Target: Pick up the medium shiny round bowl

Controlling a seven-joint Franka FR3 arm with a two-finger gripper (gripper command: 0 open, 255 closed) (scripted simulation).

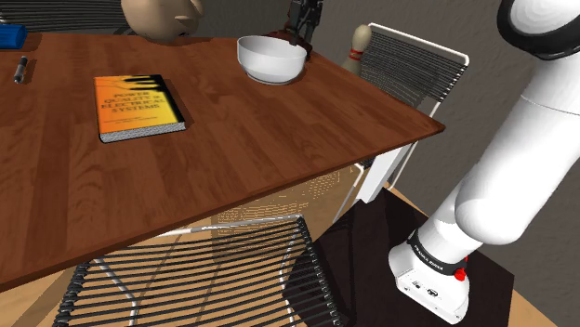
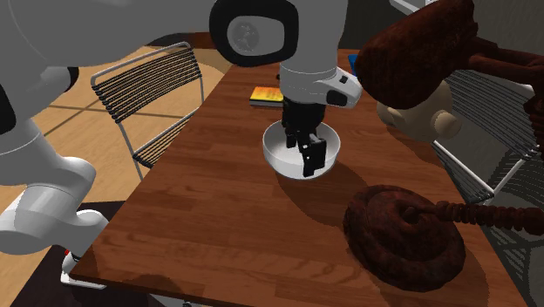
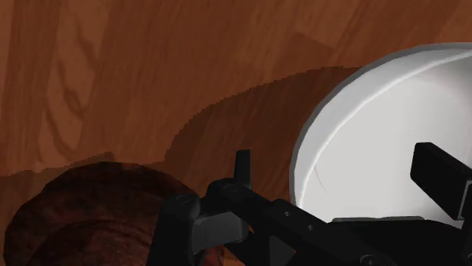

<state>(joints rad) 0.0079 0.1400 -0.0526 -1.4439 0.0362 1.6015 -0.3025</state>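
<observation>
Straddling the rim of the white round bowl (image 2: pixel 277 159) with the black gripper (image 2: pixel 305 155): one finger inside the bowl, the other outside it above the wooden table (image 2: pixel 218 218). Released, fingers apart; in the wrist view rim wall between them, touched by neither. Nothing grasped. Note bowl upright on the table, near its far edge in the shoulder view, right of the orange book (image 1: pixel 139 107) and well apart from it. Note dark brown wooden gavel with its round block near the bowl in the second exterior view, not touching.
</observation>
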